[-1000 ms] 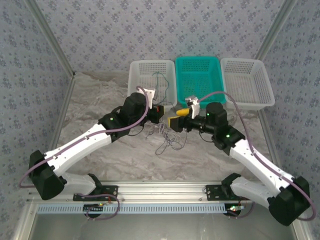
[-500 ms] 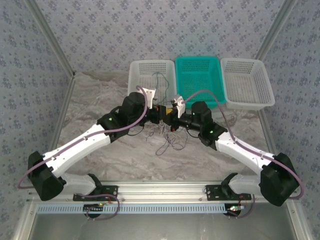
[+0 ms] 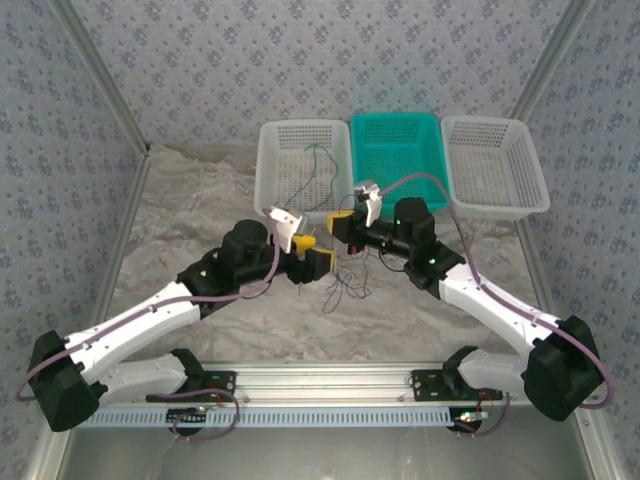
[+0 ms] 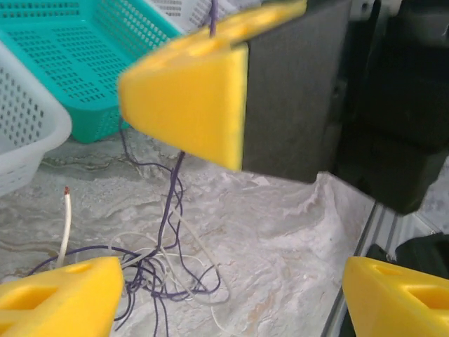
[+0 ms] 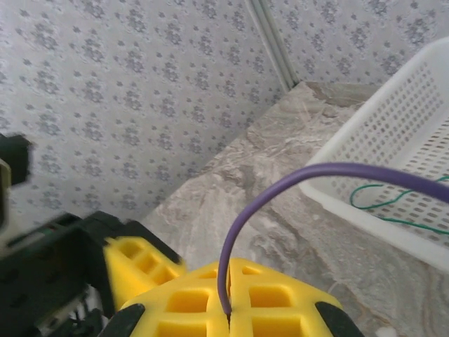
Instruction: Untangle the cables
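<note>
A tangle of thin purple and whitish cables [image 3: 345, 285] lies on the table between the two grippers; in the left wrist view the tangle [image 4: 158, 270] sits by my lower-left finger. My right gripper [image 3: 338, 222] is shut on a purple cable [image 5: 280, 186] that hangs from it down to the tangle. In the right wrist view the jaws of the right gripper [image 5: 229, 319] are pressed together on that cable. My left gripper [image 3: 312, 255] is open just left of the tangle, and in its own view the left gripper [image 4: 231, 298] holds nothing. A green cable [image 3: 320, 160] lies in the left white basket.
Three baskets stand along the back: a white basket [image 3: 275, 170], a teal basket [image 3: 395, 150] and another white basket [image 3: 495, 165]. The teal basket [image 4: 63, 63] is close behind the raised right gripper [image 4: 189, 98]. Patterned walls close in both sides.
My left gripper has drawn back to the near left away from the right gripper and now stands open. The right gripper has risen slightly toward the baskets with the purple cable.
</note>
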Motion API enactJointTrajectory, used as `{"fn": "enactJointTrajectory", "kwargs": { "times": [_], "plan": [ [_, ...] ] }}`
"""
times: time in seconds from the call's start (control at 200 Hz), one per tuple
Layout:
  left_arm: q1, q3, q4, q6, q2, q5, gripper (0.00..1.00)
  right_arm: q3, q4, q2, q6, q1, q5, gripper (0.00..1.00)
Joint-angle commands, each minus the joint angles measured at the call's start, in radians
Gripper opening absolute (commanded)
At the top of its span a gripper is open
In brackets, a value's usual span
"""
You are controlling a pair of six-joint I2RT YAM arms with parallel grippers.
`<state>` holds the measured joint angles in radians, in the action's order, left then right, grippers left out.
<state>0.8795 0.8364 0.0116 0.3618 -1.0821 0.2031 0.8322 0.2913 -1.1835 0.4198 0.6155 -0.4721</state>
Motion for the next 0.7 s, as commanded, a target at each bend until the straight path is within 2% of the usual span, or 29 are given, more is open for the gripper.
{"fn": "enactJointTrajectory", "kwargs": {
  "times": [0.0, 0.055, 0.14, 0.255, 0.295, 0.42, 0.555, 0.61, 0.695],
  "plan": [
    [0.004, 0.0, -0.041, -0.101, -0.036, 0.003, 0.94, 0.077, -0.042, 0.007, 0.077, 0.004, -0.072, 0.0],
    [0.005, -0.013, -0.095, -0.122, -0.054, -0.012, 0.99, 0.093, -0.06, 0.011, 0.085, 0.008, -0.088, 0.0],
    [0.006, -0.008, -0.151, -0.152, -0.098, -0.032, 0.99, 0.108, -0.073, 0.02, 0.107, 0.016, -0.107, 0.0],
    [0.006, 0.075, -0.101, -0.175, -0.203, -0.09, 0.98, 0.114, -0.057, 0.033, 0.164, 0.029, -0.121, 0.0],
    [0.006, 0.096, -0.088, -0.168, -0.238, -0.132, 0.94, 0.116, -0.056, 0.037, 0.181, 0.032, -0.118, 0.0],
    [0.006, 0.102, -0.088, -0.108, -0.315, -0.273, 0.73, 0.129, -0.052, 0.056, 0.232, 0.033, -0.129, 0.0],
    [0.006, 0.044, -0.082, -0.029, -0.35, -0.441, 0.61, 0.14, -0.065, 0.101, 0.263, 0.018, -0.121, 0.0],
    [0.005, 0.022, -0.057, 0.01, -0.357, -0.516, 0.53, 0.143, -0.063, 0.121, 0.281, 0.005, -0.118, 0.0],
    [0.005, -0.031, -0.076, 0.033, -0.352, -0.542, 0.44, 0.148, -0.073, 0.14, 0.302, -0.016, -0.113, 0.0]
  ]
}}
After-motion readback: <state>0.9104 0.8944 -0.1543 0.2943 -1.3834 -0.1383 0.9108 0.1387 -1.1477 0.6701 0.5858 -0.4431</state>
